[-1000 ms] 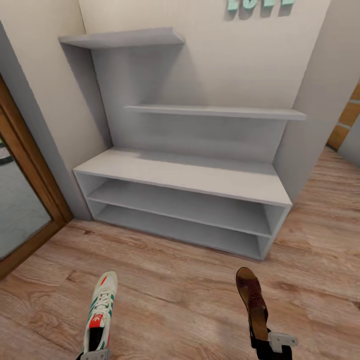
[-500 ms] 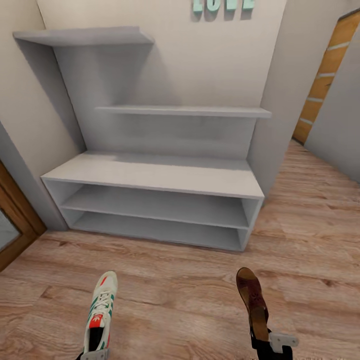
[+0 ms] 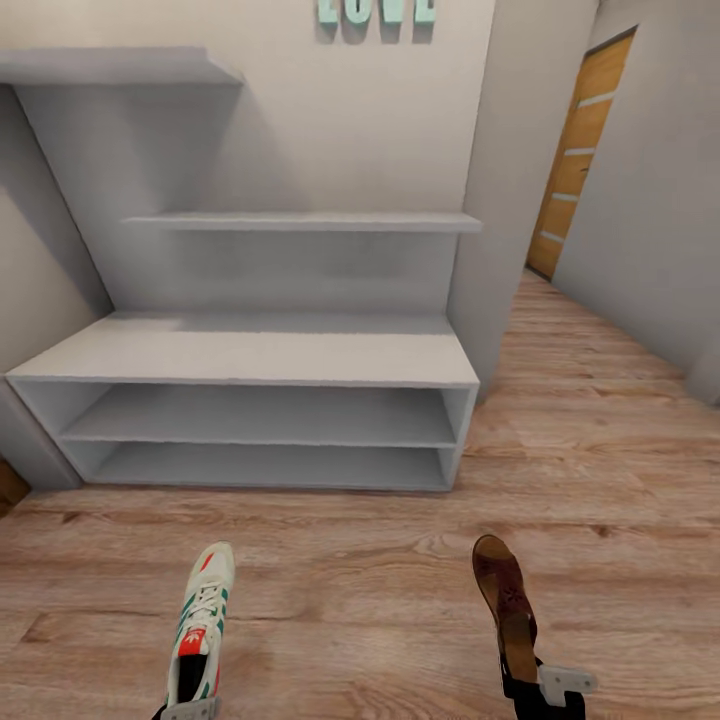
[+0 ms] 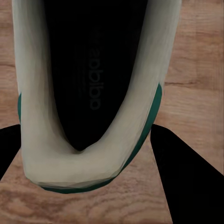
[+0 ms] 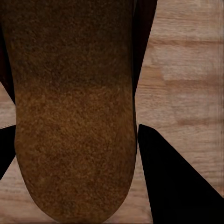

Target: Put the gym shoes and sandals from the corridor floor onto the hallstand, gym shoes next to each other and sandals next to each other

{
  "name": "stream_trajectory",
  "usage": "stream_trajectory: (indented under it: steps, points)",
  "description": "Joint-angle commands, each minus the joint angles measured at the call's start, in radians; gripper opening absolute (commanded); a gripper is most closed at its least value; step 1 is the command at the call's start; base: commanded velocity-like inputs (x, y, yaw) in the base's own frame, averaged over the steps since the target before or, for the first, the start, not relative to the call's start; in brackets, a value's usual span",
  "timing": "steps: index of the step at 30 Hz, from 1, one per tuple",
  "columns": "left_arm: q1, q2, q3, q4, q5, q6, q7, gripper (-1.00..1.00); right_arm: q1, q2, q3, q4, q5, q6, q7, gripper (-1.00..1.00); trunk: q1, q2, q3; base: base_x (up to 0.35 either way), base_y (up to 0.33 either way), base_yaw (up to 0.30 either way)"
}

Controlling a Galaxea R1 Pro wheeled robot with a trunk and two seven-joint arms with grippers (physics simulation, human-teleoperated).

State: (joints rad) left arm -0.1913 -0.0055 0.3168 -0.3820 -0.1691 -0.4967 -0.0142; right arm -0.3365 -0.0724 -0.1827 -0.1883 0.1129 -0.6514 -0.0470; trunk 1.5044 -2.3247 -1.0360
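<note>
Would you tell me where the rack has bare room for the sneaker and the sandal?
The rack's flat top is bare from end to end, bordered behind by the wall and above by the thin shelf. Both open compartments below look bare too, though they are low. Nothing is crowded; the sneaker and sandal are in the pincers.

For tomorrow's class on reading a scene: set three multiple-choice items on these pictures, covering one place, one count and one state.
1. Where does the low light-grey shoe rack stand?
A. against the far wall
B. beside the orange door
C. behind the robot

2. How many open shelf compartments has it?
A. one
B. two
C. four

3. What does the right gripper hold?
A. nothing
B. a white sneaker
C. the brown tan-insoled sandal

Key: A, its back meets the wall; B, two long openings, one above the other; C, the sandal's heel sits between the fingers, while the left gripper holds the white green-striped gym shoe.
</note>
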Motion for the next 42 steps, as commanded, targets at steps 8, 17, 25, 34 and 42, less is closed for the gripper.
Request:
stream_trajectory:
  steps: [8, 17, 25, 34, 42]
  points:
    - [0.0, 0.001, 0.009, 0.0, -0.007, -0.003, -0.001, -1.0, -0.001, 0.002, -0.004, 0.0, 0.008, -0.003, -0.004, -1.0, 0.0, 0.0, -0.001, 0.0, 0.0, -0.104]
    - [0.0, 0.0, 0.005, 0.0, -0.014, 0.0, -0.001, -1.0, -0.001, 0.005, -0.003, -0.002, 0.01, -0.002, -0.005, -1.0, 0.0, 0.0, -0.001, 0.0, 0.0, -0.002]
    - [-0.01, 0.001, 0.008, 0.001, -0.015, 0.016, -0.002, -1.0, -0.001, -0.003, -0.004, -0.002, 0.012, -0.003, -0.003, -1.0, 0.0, 0.0, -0.001, 0.0, 0.0, 0.0]
    - [-0.043, -0.01, 0.008, -0.01, -0.032, 0.051, -0.001, -1.0, -0.001, -0.103, -0.02, -0.006, 0.008, -0.002, -0.006, -1.0, 0.0, 0.0, -0.001, 0.0, 0.0, 0.0]
    - [-0.179, -0.021, 0.008, -0.015, -0.049, 0.271, -0.026, -1.0, -0.001, -0.189, -0.182, -0.006, 0.008, 0.004, -0.005, -1.0, 0.0, 0.0, -0.001, 0.0, 0.0, 0.0]
